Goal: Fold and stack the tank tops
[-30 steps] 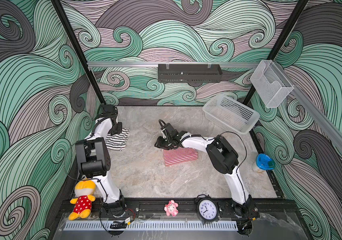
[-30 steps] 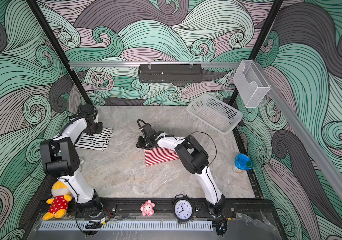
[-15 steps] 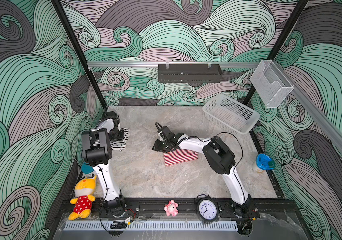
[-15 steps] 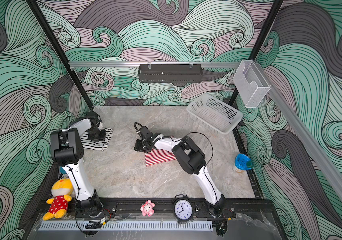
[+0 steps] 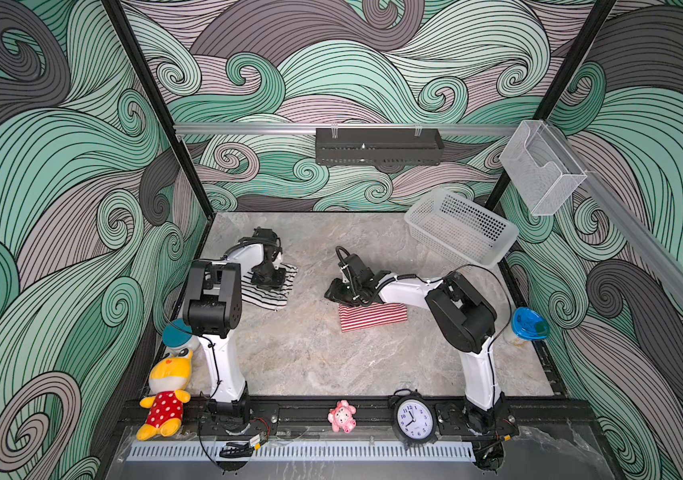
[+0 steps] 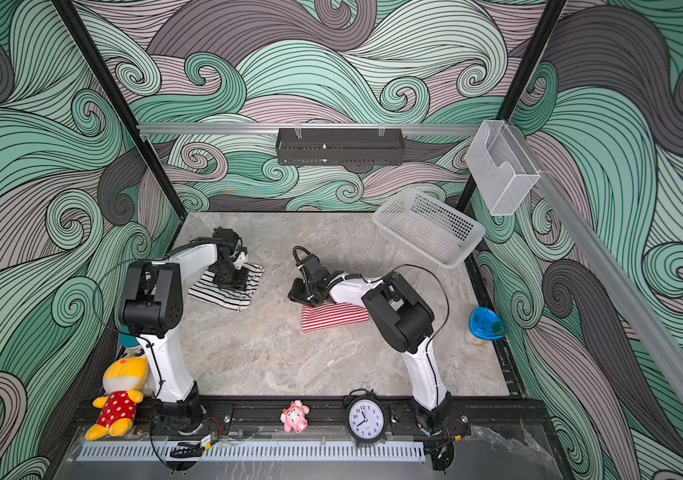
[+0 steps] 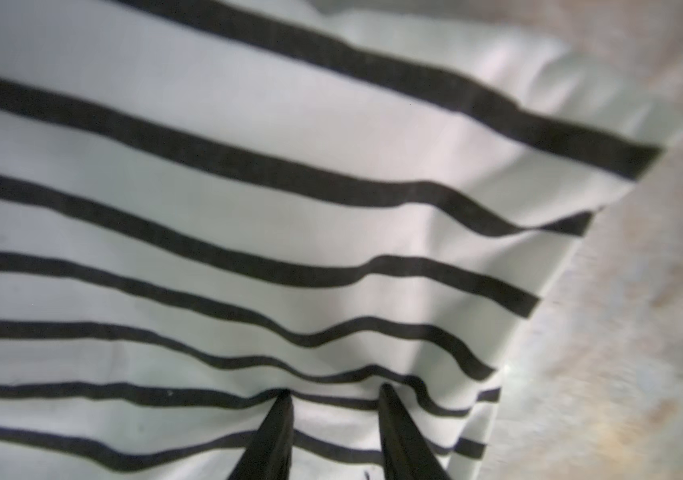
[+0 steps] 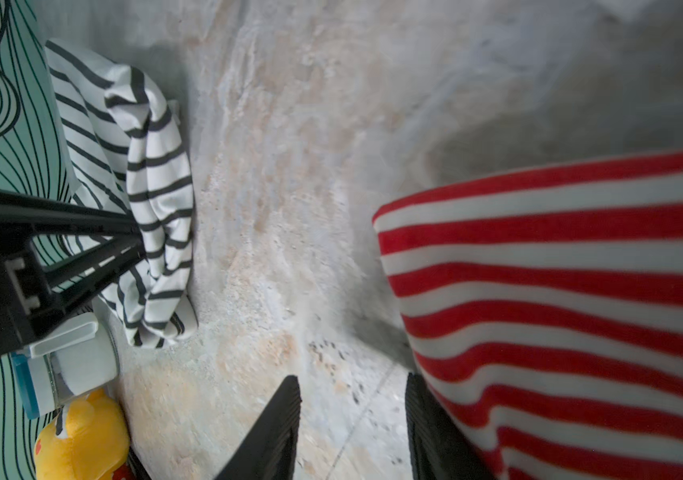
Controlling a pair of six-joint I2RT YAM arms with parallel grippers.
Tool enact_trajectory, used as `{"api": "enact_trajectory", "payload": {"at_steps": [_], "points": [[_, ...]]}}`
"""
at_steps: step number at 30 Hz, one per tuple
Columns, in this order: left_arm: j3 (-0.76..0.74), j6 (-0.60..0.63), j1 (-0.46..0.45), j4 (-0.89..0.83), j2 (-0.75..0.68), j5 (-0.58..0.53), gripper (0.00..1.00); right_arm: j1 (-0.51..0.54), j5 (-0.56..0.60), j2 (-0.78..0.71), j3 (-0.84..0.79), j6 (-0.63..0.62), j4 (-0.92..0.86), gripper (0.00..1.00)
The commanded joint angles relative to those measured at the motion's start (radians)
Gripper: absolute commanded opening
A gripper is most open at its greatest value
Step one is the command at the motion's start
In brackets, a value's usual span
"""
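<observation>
Elbows stand high, left end effector pointing down onto black-and-white tank top.

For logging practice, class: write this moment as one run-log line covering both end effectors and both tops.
left end effector: open, tips on black-and-white top | right end effector: open, beside folded red-and-white top | stack: not yet

Two tops: black-striped top, red-striped top. Two arms: left arm, right arm. Two plush toys: yellow toy, pink toy. One basket, one clock, one shelf, one clear bin. Cups: seemingly two, blue cup and half-hidden teal cup.
</observation>
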Motion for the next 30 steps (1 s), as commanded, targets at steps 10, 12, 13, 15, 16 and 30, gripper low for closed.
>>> {"api": "enact_trajectory", "payload": {"at_steps": [10, 12, 13, 15, 16, 30], "points": [[0.084, -0.128, -0.254, -0.095, 0.079, 0.393, 0.44, -0.110, 0.118, -0.186, -0.379, 0.043, -0.052, 0.44], [0.109, -0.154, -0.281, -0.078, 0.090, 0.420, 0.45, -0.135, 0.126, -0.223, -0.423, 0.044, -0.053, 0.44], [0.128, -0.170, -0.294, -0.074, 0.097, 0.441, 0.45, -0.148, 0.129, -0.242, -0.444, 0.044, -0.052, 0.44], [0.153, -0.195, -0.313, -0.058, 0.109, 0.472, 0.46, -0.170, 0.135, -0.278, -0.474, 0.043, -0.059, 0.44], [0.168, -0.202, -0.326, -0.056, 0.115, 0.479, 0.46, -0.180, 0.140, -0.295, -0.485, 0.042, -0.065, 0.44], [0.185, -0.139, -0.374, 0.030, -0.023, 0.481, 0.47, -0.201, 0.058, -0.361, -0.354, -0.001, -0.081, 0.44]]}}
